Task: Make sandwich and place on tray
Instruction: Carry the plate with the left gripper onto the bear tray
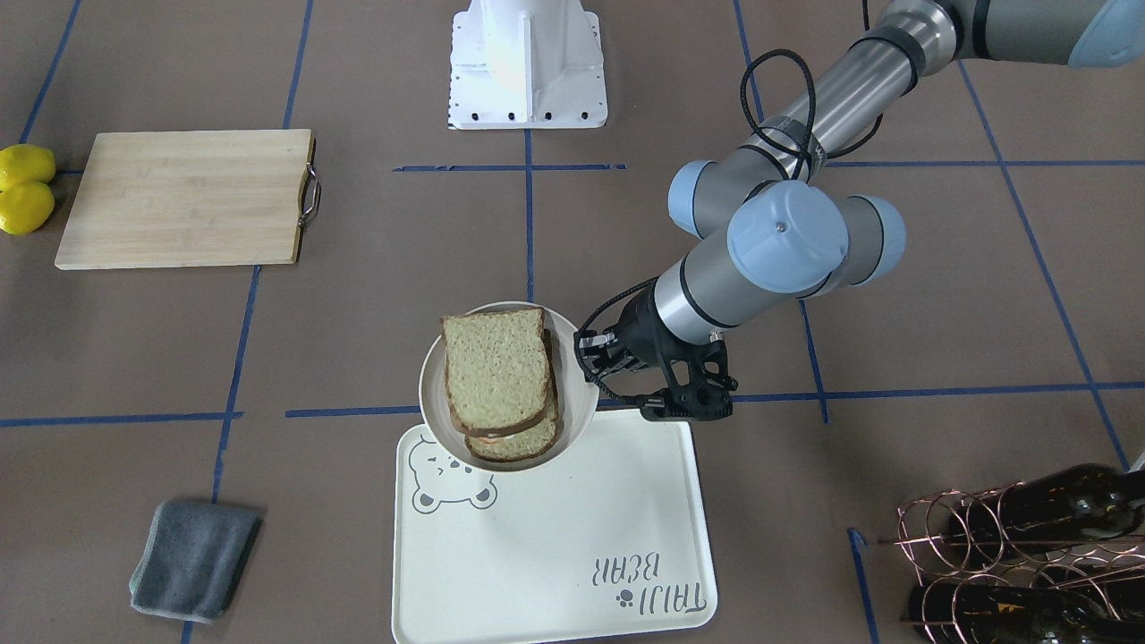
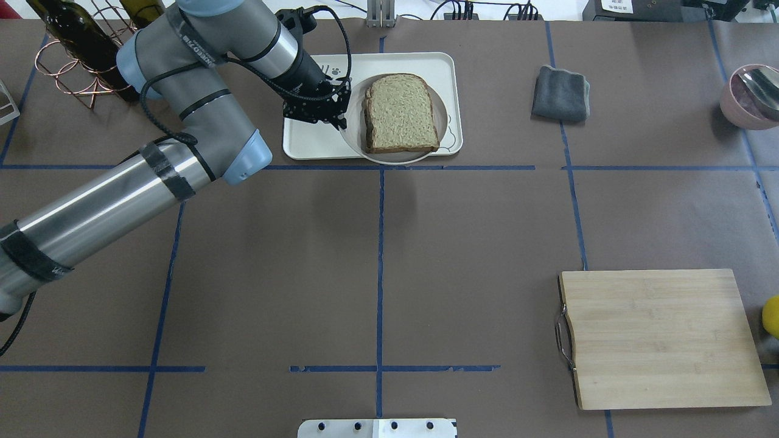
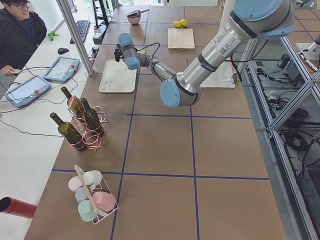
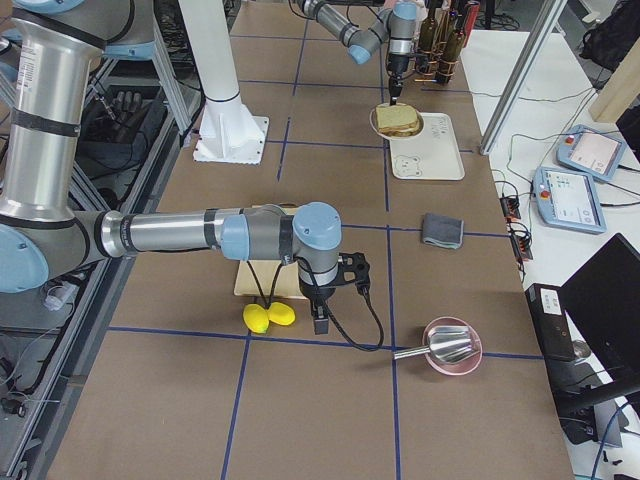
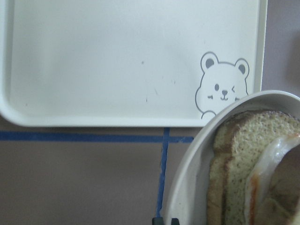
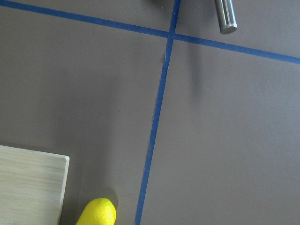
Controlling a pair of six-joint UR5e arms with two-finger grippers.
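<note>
The sandwich [image 1: 496,367], two speckled tan slices with the white edge of an egg [image 5: 267,159] between them, lies on a round white plate [image 1: 431,394]. My left gripper [image 1: 595,358] is shut on the plate's rim and holds the plate over the near corner of the cream bear tray [image 1: 572,537], partly past its edge. In the overhead view the left gripper [image 2: 342,115] is at the plate's left rim [image 2: 353,131], over the tray [image 2: 304,137]. My right gripper [image 4: 318,322] hangs near the lemons; it is wide open.
A wooden cutting board [image 1: 183,197] with two lemons [image 1: 25,188] beside it lies far off. A grey cloth [image 1: 192,559] lies beside the tray. A copper bottle rack [image 1: 1029,555] stands on the other side. A pink bowl with a metal scoop [image 2: 751,94] is at the far right.
</note>
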